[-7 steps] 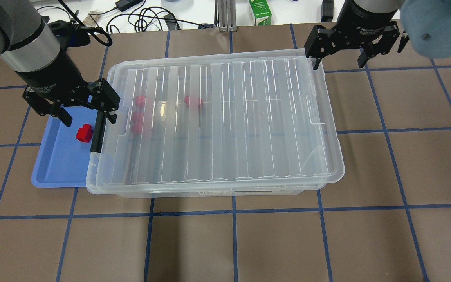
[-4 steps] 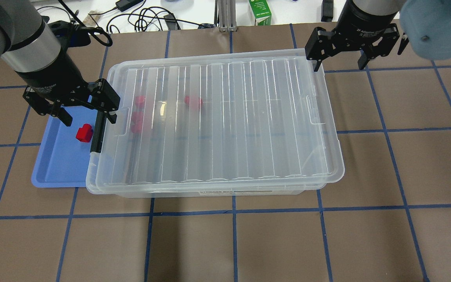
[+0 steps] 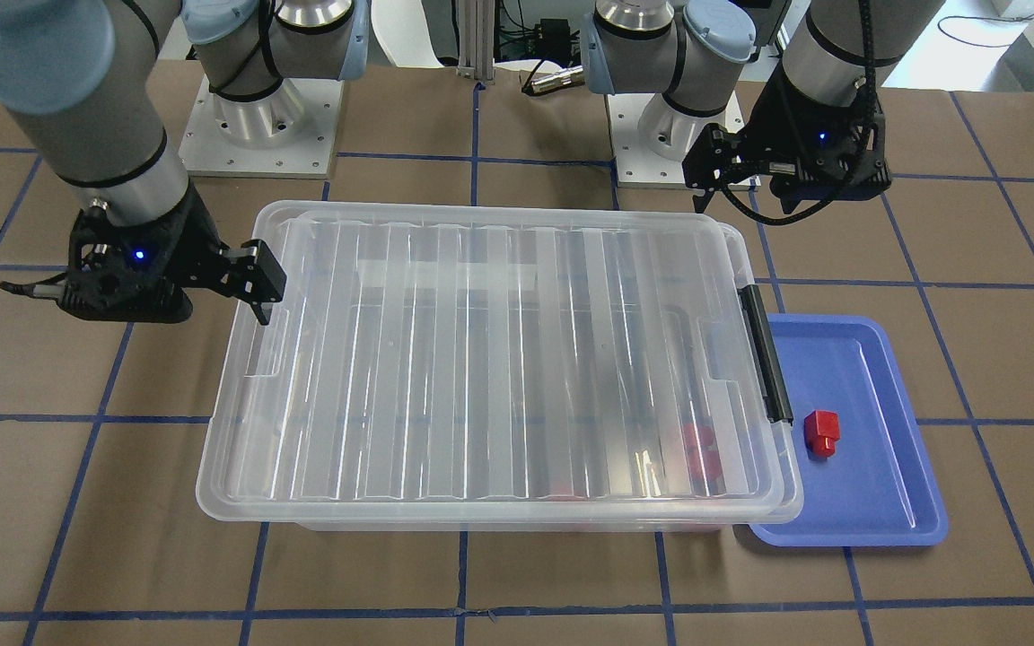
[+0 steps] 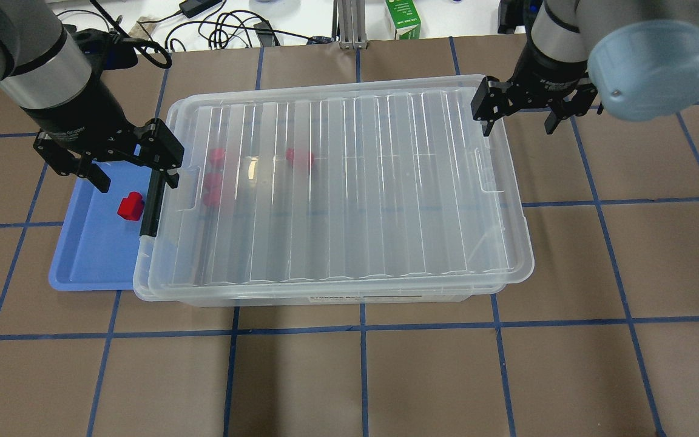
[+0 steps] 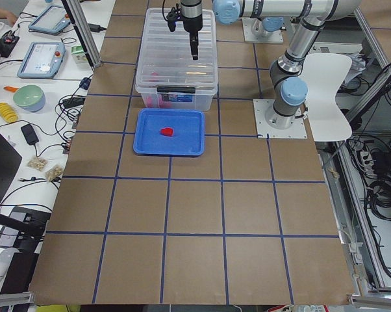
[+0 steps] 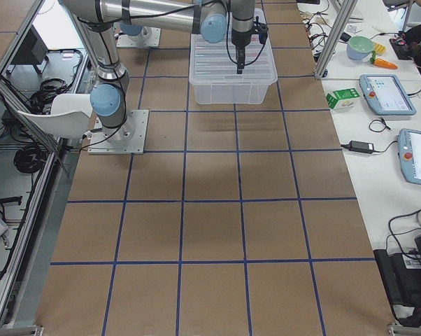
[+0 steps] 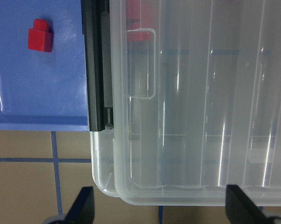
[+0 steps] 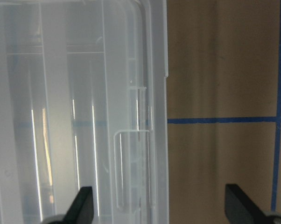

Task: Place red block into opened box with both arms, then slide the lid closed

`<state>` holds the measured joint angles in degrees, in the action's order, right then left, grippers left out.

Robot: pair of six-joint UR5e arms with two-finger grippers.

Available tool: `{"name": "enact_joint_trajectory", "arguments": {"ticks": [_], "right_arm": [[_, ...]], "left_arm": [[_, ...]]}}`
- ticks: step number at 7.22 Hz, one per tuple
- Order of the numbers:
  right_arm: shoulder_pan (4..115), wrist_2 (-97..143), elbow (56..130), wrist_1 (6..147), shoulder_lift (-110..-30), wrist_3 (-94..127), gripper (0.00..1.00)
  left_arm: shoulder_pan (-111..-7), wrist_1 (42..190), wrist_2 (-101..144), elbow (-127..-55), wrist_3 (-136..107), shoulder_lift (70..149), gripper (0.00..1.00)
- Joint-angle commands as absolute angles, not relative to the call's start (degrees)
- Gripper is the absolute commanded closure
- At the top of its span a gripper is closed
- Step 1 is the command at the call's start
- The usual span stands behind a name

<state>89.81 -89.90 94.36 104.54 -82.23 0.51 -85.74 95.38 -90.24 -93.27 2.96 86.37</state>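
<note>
One lid (image 4: 355, 182) covers nearly the whole box (image 4: 337, 296), with blurred red shapes (image 4: 299, 158) beneath it. Beside the box's black bar (image 4: 150, 206), the red block (image 4: 130, 206) lies in the blue tray (image 4: 82, 261). Farther off, we see the left tool (image 4: 137, 181) spread wide over tray and lid edge, and the right tool (image 4: 518, 127) likewise spread at the lid's far corner.

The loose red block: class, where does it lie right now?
In the overhead view, the red block lies in the blue tray on the robot's left, close beside but apart from the black bar of the box.
</note>
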Motion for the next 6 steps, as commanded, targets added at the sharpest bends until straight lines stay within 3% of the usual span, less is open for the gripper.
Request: {"name": "enact_joint_trajectory", "arguments": {"ticks": [1, 4, 6], "right_arm": [[89.6, -90.3, 100.5, 113.4, -80.0, 0.2, 0.0], [88.2, -90.3, 100.9, 114.8, -79.7, -1.3, 0.0], [86.8, -90.3, 100.9, 115.1, -79.1, -2.4, 0.0]], "left_arm": [[-85.5, 94.7, -90.2, -93.5, 3.0, 86.7, 0.0], [-84.3, 91.7, -90.3, -93.7, 7.1, 87.6, 0.0], [-74.8, 91.7, -90.2, -93.8, 13.6, 88.5, 0.0]]}}
